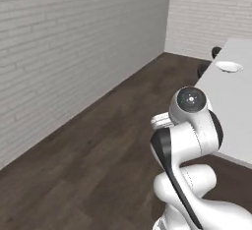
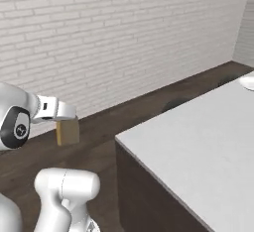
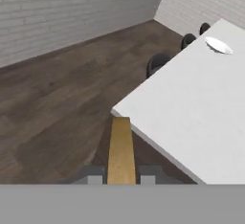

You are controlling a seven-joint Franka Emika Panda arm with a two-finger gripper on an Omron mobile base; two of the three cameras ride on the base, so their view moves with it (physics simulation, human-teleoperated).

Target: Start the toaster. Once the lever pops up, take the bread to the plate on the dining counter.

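Hanging between pincer [image 3: 121, 179] fingers: bread [image 3: 120, 150]

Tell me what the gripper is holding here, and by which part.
The gripper holds the bread upright by one edge, a finger on each flat face.

the big white-topped dining counter with dark brown sides [image 3: 191, 103] stands on the dark wooden floor [image 3: 62, 94], to the right. the small round white plate [image 3: 218, 45] lies on its far end. the tan square bread slice [image 2: 67, 131] hangs off the counter, to its left, between the gripper [image 3: 121, 176] fingers. dark round stools [image 3: 157, 63] stand along the counter's far side. the white brick wall [image 1: 64, 42] runs behind and to the left.
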